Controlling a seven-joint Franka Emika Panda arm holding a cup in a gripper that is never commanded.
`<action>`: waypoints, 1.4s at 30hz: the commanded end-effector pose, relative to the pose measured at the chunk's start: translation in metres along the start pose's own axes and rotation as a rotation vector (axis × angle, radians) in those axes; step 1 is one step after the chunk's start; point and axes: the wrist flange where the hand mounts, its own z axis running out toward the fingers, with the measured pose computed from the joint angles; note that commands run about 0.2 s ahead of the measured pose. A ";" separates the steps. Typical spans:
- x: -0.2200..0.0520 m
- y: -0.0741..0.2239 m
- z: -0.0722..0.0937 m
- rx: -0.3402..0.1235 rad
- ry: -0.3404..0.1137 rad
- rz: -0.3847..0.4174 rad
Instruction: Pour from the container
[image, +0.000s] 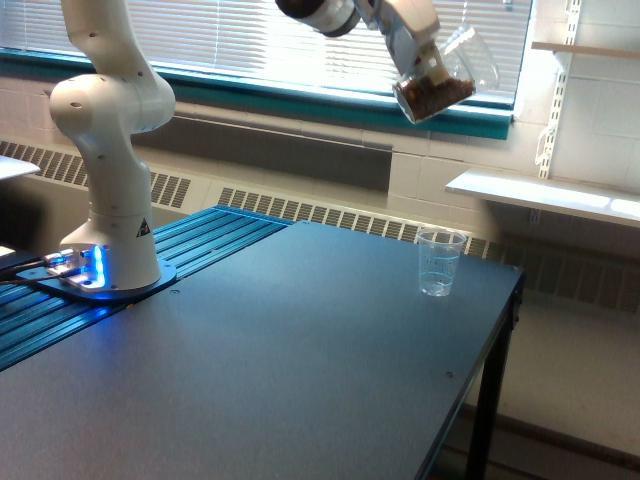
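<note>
1. The only mark that might be a label is a small black-and-yellow triangular sticker (142, 228) low on the white arm's base column; nothing on it can be read. No brand name or other writing shows.
2. The arm's base (110, 275) stands at the exterior view's left on a round foot, beside a cluster of glowing blue lights (90, 265). The column rises to a bulky white joint and goes out of the top of the view.
3. The arm comes back into view at the top centre, where the wrist slants down toward the exterior view's right and ends at the tool (415, 45).
4. The tool is clenched on the container (440, 75), gripping its lower end, the one nearer the exterior view's left.
5. The container hangs high in the air in front of the window blinds (230, 35), well above the table (250, 380). It is tilted, with the mouth raised toward the upper right of the exterior view and brown granular bits (432, 95) heaped in the lower end.
6. A smaller ribbed clear cup (440, 262) stands upright on the table near its far right corner, well below the container and about straight under it.
7. A white shelf (540, 195) juts from the wall at the exterior view's right.
</note>
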 end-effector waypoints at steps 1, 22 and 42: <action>-0.020 -0.043 -0.001 0.054 -0.004 -0.121; -0.087 -0.095 0.018 0.102 -0.071 -0.301; -0.152 -0.113 0.038 0.075 -0.154 -0.389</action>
